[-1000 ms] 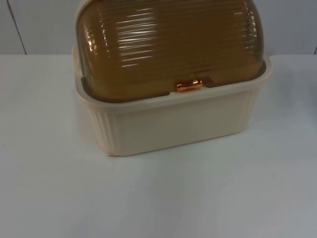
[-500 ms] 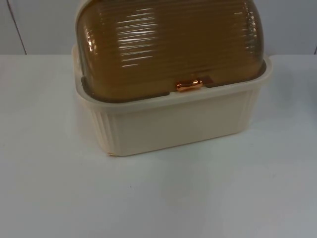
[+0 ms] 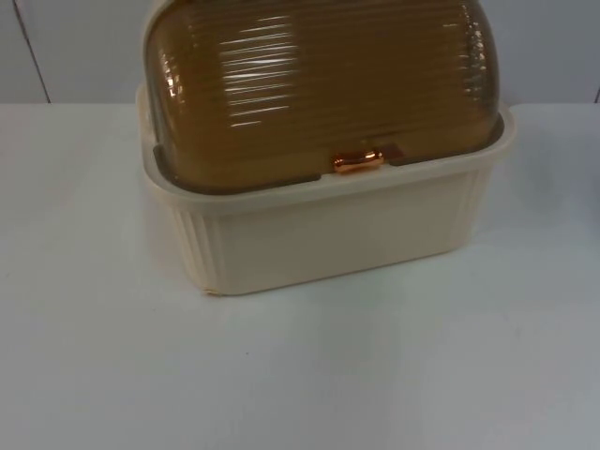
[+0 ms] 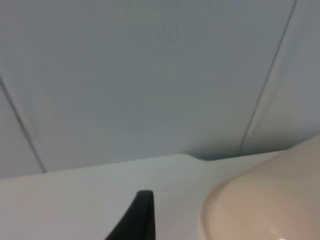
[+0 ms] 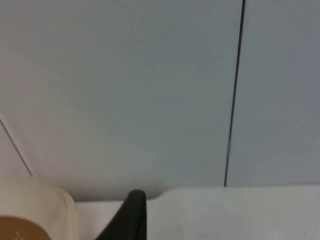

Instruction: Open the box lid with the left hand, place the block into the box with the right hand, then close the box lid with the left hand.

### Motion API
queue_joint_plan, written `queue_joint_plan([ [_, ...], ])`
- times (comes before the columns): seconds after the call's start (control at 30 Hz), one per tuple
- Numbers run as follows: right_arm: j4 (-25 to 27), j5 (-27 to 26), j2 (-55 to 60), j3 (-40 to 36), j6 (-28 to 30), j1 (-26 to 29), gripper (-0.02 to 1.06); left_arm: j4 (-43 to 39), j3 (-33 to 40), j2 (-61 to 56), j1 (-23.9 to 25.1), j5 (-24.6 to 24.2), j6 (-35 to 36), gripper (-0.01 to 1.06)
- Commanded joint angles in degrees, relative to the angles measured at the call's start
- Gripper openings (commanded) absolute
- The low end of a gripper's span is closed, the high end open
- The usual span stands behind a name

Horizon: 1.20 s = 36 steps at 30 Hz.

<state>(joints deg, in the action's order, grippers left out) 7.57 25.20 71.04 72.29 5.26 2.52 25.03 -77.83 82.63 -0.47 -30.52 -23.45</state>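
A cream ribbed box (image 3: 328, 234) stands at the back middle of the table in the top view. Its brown see-through domed lid (image 3: 319, 84) is down on the rim, with a copper handle (image 3: 358, 161) at its front edge. My left gripper (image 4: 141, 217) hangs high over the table to the box's left, with the box's cream corner (image 4: 265, 200) close beside it. My right gripper (image 5: 132, 215) hangs to the box's right, facing the wall, with the box's corner (image 5: 40, 205) and a bit of brown lid (image 5: 15, 230) beside it. Both arms are moving.
The grey partition wall (image 3: 84, 47) rises right behind the box. White table top (image 3: 300, 375) stretches in front of the box and to both sides of it.
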Motion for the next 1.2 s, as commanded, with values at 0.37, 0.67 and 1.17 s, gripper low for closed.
queue_joint_plan([
  [0.37, -6.2, -8.9, -5.0, -17.2, -3.9, 0.1, 1.05, -12.4, 25.1, -18.2, -0.1, 20.7, 10.2, 1.05],
  [0.67, -5.8, -10.7, -19.3, -20.4, -2.9, 0.1, 1.05, -17.7, 28.5, -35.2, -0.2, 18.6, 10.2, 1.05],
  [1.17, -16.5, -6.9, -50.6, -20.4, -3.4, 0.1, 1.05, -22.5, 28.4, -63.3, -0.1, 20.1, 10.4, 1.05],
])
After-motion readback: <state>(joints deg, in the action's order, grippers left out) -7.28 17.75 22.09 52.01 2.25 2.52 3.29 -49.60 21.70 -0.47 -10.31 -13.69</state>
